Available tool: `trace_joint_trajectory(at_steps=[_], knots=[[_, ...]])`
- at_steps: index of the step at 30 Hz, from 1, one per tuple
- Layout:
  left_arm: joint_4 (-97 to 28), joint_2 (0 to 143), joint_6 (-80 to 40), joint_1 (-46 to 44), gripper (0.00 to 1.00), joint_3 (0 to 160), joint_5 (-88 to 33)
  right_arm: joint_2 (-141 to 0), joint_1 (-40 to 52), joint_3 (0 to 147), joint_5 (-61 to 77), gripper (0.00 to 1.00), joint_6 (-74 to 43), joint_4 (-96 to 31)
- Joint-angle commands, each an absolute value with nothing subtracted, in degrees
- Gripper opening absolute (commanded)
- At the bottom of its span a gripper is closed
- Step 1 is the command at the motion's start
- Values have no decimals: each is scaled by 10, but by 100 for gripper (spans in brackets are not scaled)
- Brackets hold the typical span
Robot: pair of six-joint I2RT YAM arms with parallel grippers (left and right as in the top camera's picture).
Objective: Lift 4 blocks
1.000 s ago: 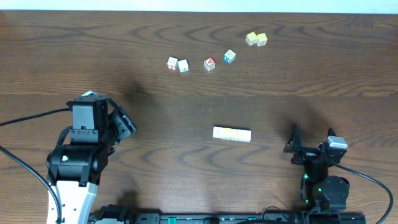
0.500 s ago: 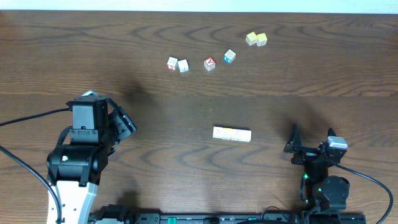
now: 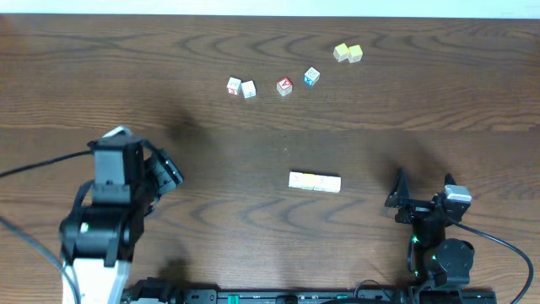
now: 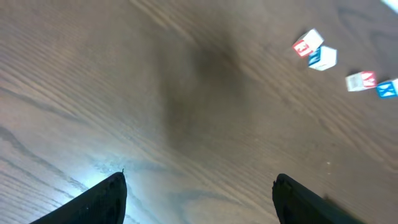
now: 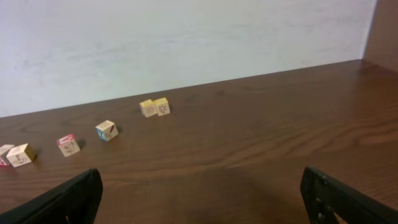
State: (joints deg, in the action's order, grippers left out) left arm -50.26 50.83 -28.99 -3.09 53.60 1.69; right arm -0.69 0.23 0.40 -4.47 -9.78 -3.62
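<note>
Four tiny cream-and-yellow wooden cubes (image 3: 315, 181) lie unlifted in a touching row on the dark wooden table (image 3: 253, 143), between left gripper (image 4: 198, 190) and right gripper (image 5: 199, 190), both spread wide, empty, well apart from them.

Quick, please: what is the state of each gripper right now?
Left gripper: open, holding nothing.
Right gripper: open, holding nothing.

Four pale blocks (image 3: 315, 181) in a row; four red- or blue-faced cubes (image 3: 284, 86); two yellow-green cubes (image 3: 341, 52).
</note>
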Motion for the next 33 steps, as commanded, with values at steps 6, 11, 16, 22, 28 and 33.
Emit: trace_joint_trajectory(at_steps=[6,11,16,22,28,33], knots=[[-449,330,-215,-29,76,427,20,-3,-3,3,-41,99,-89,-39],[-397,192,-160,-27,75,343,22,-3,-3,3,-41,99,-89,-39],[-347,145,-161,-27,76,282,26,-3,-3,3,-41,99,-89,-39],[-209,87,-161,-11,76,185,23,-3,-3,3,-41,99,-89,-39],[-78,45,-156,-9,75,116,20,-3,-3,3,-41,99,-89,-39],[6,8,-152,-9,76,58,15,-3,-3,3,-41,99,-89,-39]])
